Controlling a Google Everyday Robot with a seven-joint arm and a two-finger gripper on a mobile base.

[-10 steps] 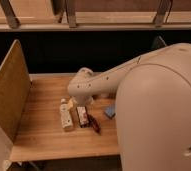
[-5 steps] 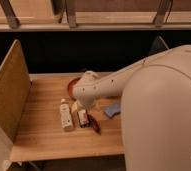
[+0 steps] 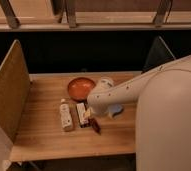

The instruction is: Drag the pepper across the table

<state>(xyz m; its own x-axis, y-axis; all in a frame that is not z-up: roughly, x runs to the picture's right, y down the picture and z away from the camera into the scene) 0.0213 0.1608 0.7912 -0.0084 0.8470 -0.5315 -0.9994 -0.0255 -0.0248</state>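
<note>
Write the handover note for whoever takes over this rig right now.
The gripper: jaws open, low over the middle of the table, near the pepper's far end. Whether it touches the pepper cannot be told.
The pepper: lying on the wood toward the front edge, just right of the red-and-white packet. The orange-red bowl sits behind them.
Done: the gripper is brought near the pepper; no drag to be seen.
Left: lower to the pepper if need be, close the jaws on it and drag it across the table, probably steering clear of the packet.
</note>
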